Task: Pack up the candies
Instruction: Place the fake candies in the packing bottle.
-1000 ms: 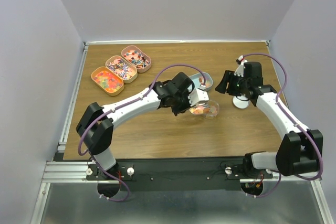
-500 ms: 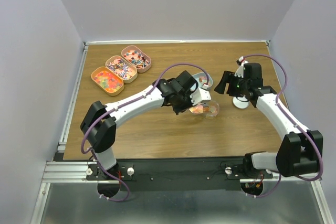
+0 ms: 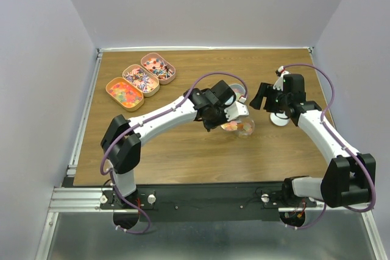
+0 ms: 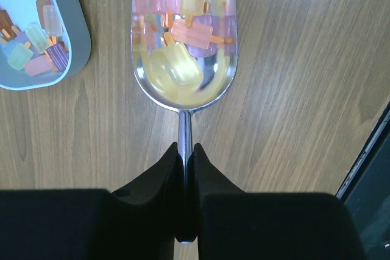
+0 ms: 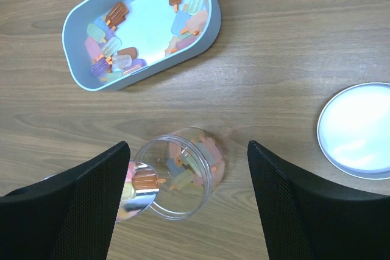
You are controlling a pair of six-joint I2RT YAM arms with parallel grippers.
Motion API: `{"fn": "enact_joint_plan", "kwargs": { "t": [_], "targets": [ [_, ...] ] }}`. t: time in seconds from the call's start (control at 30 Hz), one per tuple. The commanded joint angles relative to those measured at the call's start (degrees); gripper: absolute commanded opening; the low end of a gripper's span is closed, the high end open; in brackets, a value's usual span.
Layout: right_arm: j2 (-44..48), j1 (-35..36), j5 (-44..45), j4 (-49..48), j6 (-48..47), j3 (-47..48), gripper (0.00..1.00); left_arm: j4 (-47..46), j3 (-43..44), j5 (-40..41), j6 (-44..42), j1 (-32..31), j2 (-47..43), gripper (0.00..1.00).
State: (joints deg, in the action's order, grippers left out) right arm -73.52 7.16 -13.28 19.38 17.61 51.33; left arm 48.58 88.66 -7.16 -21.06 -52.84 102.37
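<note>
Over the last second the left hand (image 4: 184, 150), clamped on the handle of the scoop (image 4: 184, 98), has swung toward the jar (image 5: 183, 178), and the scoop lip now sits at the jar's rim. The candies (image 4: 183, 28) lie heaped in the scoop bowl; we also see a few inside the jar and more in the tray (image 5: 146, 16) beyond the jar. The right hand (image 5: 187, 145) hovers over the jar, fingers spread, holding nothing. We judge the load ready for tipping; the lid (image 5: 356, 129) rests beside the jar on the counter (image 3: 183, 150).
</note>
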Motion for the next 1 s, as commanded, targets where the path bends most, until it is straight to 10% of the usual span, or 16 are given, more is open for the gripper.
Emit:
{"fn": "enact_joint_plan", "kwargs": {
  "t": [0.0,0.97],
  "targets": [
    [1.09,0.22,1.41,-0.74,0.32,-0.79,0.84,2.66,2.74,2.15,0.93,-0.86,1.25,0.00],
    [1.09,0.22,0.89,-1.18,0.32,-1.50,0.85,11.10,12.84,15.50,6.47,-6.92,7.49,0.00]
  ]
}}
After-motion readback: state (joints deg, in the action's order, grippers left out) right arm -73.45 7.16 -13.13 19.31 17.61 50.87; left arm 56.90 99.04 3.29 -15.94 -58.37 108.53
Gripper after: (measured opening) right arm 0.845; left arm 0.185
